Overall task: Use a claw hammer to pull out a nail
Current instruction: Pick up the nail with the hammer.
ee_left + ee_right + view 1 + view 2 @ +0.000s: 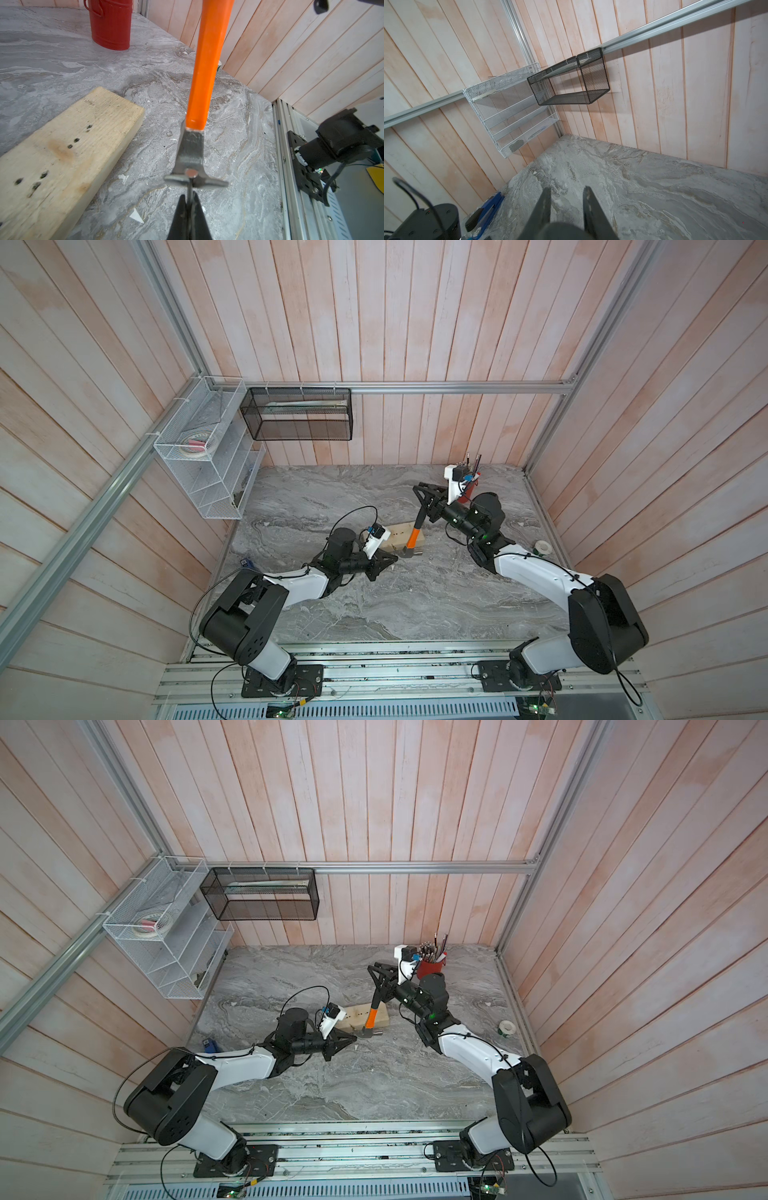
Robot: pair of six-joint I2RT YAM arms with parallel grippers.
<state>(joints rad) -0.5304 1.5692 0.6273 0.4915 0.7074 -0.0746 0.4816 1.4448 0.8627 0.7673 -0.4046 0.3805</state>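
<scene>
The claw hammer (412, 538) (372, 1016) hangs head down beside the wooden block (397, 536) (62, 145). Its orange shaft (204, 68) rises from the silver head (191, 149). My right gripper (422, 499) (566, 190) is shut on the hammer's black handle, which shows as a dark round end between the finger bases. The nail (191, 173) sits with its head caught in the claw, off the block. My left gripper (189, 197) (354, 1039) is shut on the nail's shaft just below the claw. Several empty nail holes dot the block.
A red can (111, 22) (430, 968) full of pens stands at the back right. A tape roll (542, 547) lies near the right wall, a blue tool (490, 209) at the left edge. A white wire rack (199, 456) and a black mesh basket (299, 414) hang on the walls.
</scene>
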